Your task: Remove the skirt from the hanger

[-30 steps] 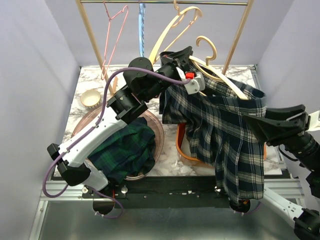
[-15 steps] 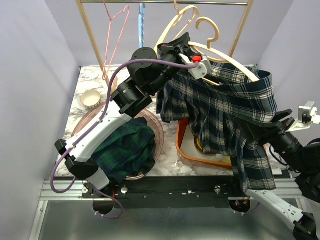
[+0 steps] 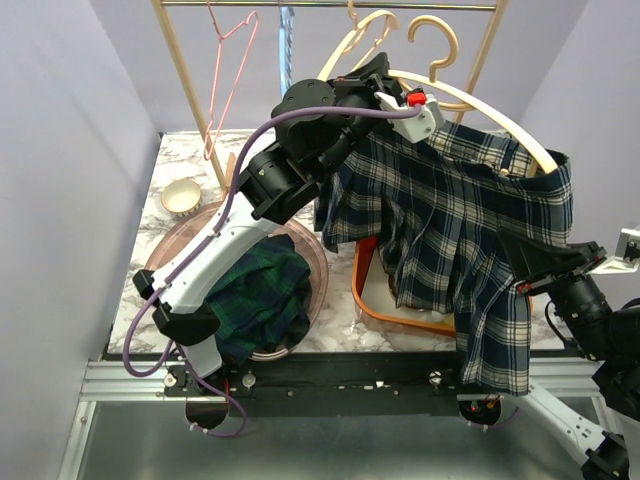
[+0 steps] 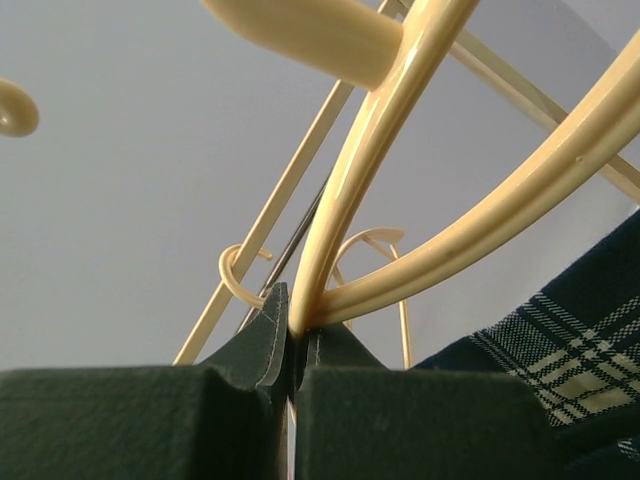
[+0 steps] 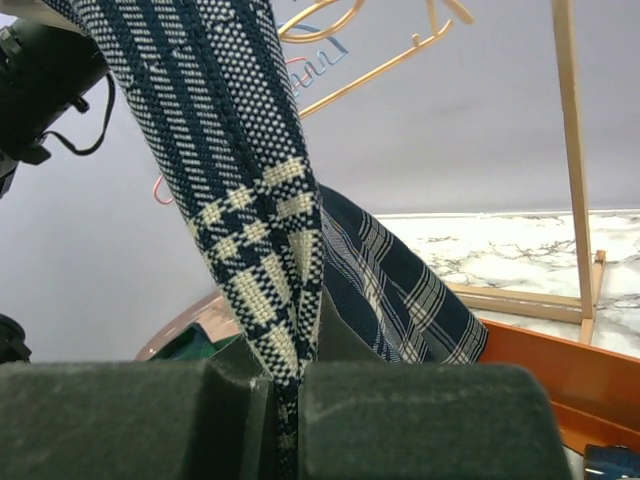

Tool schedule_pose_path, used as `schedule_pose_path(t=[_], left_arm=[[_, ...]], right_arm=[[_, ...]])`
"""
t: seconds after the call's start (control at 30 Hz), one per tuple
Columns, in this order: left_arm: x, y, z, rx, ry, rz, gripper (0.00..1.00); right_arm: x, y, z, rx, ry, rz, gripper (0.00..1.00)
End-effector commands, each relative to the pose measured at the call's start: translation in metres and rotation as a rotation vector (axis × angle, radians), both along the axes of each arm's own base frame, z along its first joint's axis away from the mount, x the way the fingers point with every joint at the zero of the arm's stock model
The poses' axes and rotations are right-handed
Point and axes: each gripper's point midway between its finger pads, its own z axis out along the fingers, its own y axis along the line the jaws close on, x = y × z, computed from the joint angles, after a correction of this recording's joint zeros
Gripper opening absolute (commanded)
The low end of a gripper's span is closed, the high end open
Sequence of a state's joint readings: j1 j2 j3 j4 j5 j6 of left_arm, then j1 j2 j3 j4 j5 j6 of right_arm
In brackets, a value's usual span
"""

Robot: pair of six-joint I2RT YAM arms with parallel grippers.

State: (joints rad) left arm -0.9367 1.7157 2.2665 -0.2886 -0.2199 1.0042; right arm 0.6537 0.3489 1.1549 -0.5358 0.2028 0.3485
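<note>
Left gripper [image 4: 295,325]: clamped tight on the cream hanger [image 4: 374,150], right where its two arms run together. I hold it high at the far side so the cloth hangs off the table.
Right gripper [image 5: 285,380]: closed on a fold of the skirt [image 3: 450,220], low at the near right. From there I judge I can draw the cloth down and away while the other arm keeps the hanger fixed.
Skirt: blue plaid, its waistband still stretched along the hanger's right arm. The rest falls toward the near right, above the orange tray [image 3: 366,297]. It is not off yet.
Top view alone: the whole spread. It shows the waistband reaching the hanger's right tip, both arms pulling apart, and a green plaid cloth [image 3: 255,295] lying in the pink bowl [image 3: 168,252] on the left.
Left wrist view alone: the pinch itself, with the hanger wedged between my fingers and only a corner of plaid at the right.
Right wrist view alone: a band of cloth rising straight from between my fingers, looking taut.
Hidden: I cannot tell whether clips hold the waistband.
</note>
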Motion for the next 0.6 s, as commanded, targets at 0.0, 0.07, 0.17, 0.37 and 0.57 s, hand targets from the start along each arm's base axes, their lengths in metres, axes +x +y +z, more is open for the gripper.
schedule_pose_path(t=[0.0, 0.07, 0.17, 0.37, 0.57], left_arm=[[-0.012, 0.1, 0.086, -0.459, -0.047, 0.2, 0.0], [-0.017, 0.104, 0.091, -0.507, -0.034, 0.18, 0.0], [-0.025, 0.112, 0.1, -0.586, -0.018, 0.146, 0.0], [-0.027, 0.115, 0.098, -0.591, -0.011, 0.15, 0.0], [-0.025, 0.132, 0.099, -0.601, -0.018, 0.222, 0.0]], right_arm=[[0.0, -0.018, -0.013, 0.056, 0.035, -0.076, 0.01], [0.001, -0.017, -0.011, 0.071, 0.031, -0.073, 0.01], [0.001, -0.011, -0.008, 0.073, 0.018, -0.049, 0.07], [0.0, 0.003, 0.002, 0.083, -0.037, 0.02, 0.3], [0.001, -0.006, 0.004, 0.124, -0.024, -0.021, 0.01]])
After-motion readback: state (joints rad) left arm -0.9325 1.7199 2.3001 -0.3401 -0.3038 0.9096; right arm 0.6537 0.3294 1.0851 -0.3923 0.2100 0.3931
